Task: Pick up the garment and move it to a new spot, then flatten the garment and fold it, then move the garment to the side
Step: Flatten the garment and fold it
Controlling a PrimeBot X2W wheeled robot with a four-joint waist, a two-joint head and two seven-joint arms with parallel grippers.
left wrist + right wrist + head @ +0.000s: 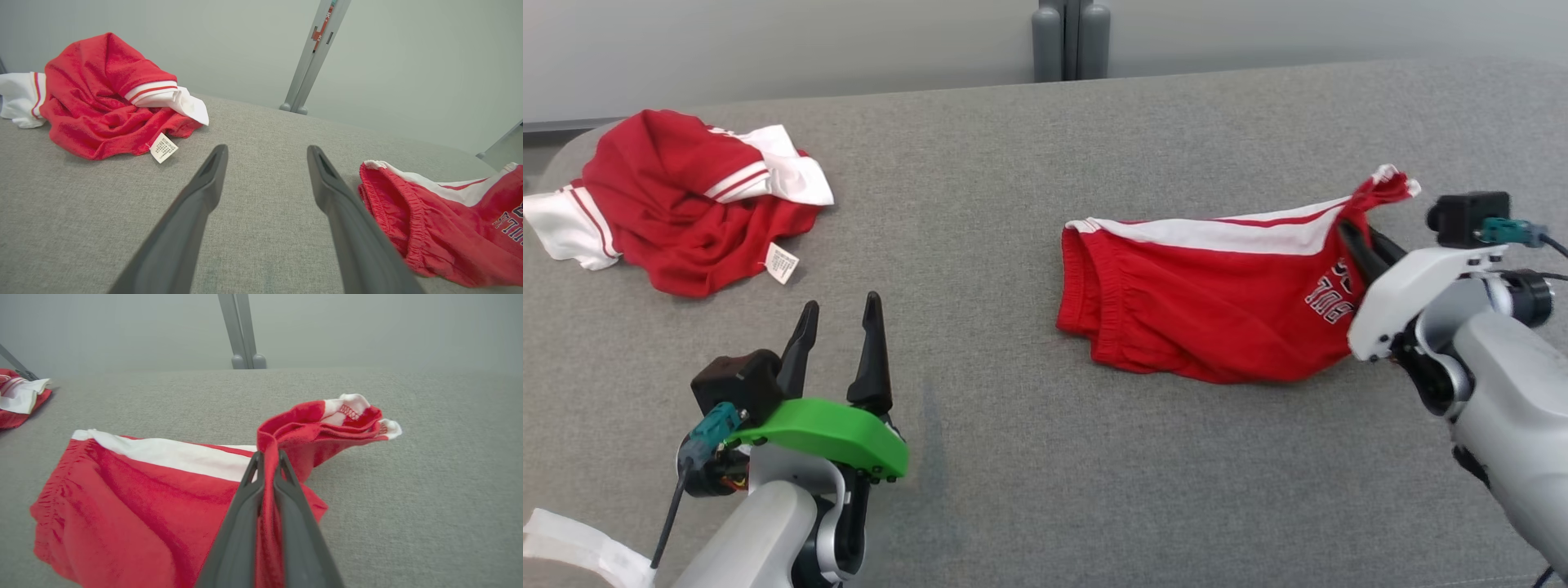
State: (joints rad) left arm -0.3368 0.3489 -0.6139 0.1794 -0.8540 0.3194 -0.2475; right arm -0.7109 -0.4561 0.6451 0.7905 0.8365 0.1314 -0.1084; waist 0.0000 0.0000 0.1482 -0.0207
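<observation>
The garment [1201, 302] is a pair of red shorts with a white side stripe and dark lettering, lying on the grey table at the right. My right gripper [1357, 241] is shut on its right end, and in the right wrist view red cloth [122, 506] is pinched between the two dark fingers [241, 522] with the leg hem [351, 416] bunched up beyond them. My left gripper [840, 314] stands open over bare table at the lower left, holding nothing. The left wrist view has the shorts [449, 228] at its right, beside the right finger [347, 216].
A second red and white garment [686, 204] with a white label lies crumpled at the table's far left, also seen as a red heap [102, 98] in the left wrist view. A grey post [1070, 37] stands behind the table's back edge. The grey cloth surface [980, 269] lies between the two garments.
</observation>
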